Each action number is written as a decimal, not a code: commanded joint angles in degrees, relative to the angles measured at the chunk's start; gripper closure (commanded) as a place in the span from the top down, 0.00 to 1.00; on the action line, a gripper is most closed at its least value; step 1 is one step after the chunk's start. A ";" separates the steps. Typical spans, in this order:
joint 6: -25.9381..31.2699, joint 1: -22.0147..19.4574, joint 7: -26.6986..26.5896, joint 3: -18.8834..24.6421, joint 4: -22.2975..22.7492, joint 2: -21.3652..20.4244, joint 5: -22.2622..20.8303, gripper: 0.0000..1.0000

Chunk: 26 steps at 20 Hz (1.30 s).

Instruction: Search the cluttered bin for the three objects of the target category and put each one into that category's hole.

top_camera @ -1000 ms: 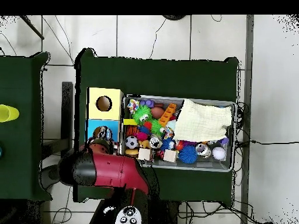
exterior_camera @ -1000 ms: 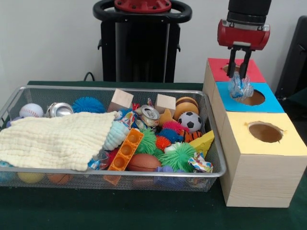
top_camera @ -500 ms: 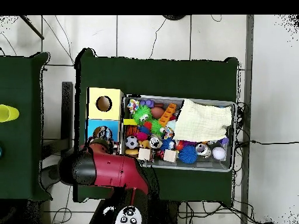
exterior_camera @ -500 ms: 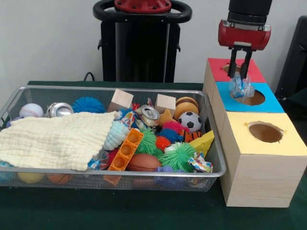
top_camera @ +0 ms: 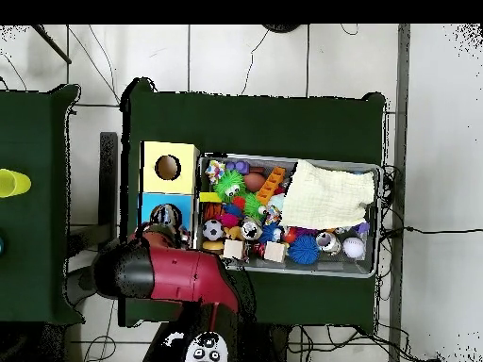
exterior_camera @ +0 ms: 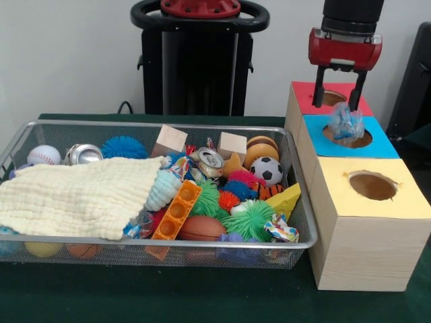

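Gripper (exterior_camera: pixel 339 94) jaws apart above one crumpled wrapper (exterior_camera: pixel 345 124) at blue hole (exterior_camera: pixel 350 138); three holes total.

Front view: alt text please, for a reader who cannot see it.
The red and black hand hangs open above a crumpled clear plastic wrapper dropping toward the blue-topped wooden box's hole. Left of it, a wire mesh bin holds toys and a cream cloth.
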 commanded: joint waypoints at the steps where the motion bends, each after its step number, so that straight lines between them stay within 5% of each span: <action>1: 9.16 -1.98 8.60 5.90 -2.94 2.09 1.93 1.00; 16: 9.57 -3.62 8.47 6.34 -3.57 2.03 2.13 1.00; 26: 0.81 -13.23 -0.38 6.95 -8.84 5.72 -4.64 1.00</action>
